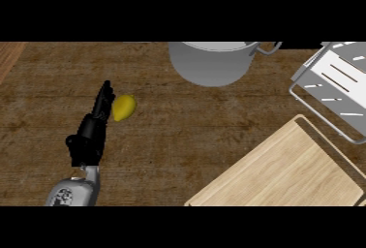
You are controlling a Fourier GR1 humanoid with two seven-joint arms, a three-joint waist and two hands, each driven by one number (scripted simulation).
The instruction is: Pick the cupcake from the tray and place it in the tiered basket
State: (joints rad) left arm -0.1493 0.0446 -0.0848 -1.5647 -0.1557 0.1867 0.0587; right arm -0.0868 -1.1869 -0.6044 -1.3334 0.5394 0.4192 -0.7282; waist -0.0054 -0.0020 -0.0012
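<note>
My left hand comes up from the lower left edge with its fingers straight, pointing away from me. Just right of its fingertips lies a small yellow fruit on the dark wooden counter, close to or touching the fingers. The wooden tray fills the lower right corner, and no cupcake shows on it. The white wire tiered basket stands at the right edge. My right hand shows nowhere in the head view.
A grey metal pot with a handle stands at the top centre. A lighter wooden strip runs along the upper left edge of the counter.
</note>
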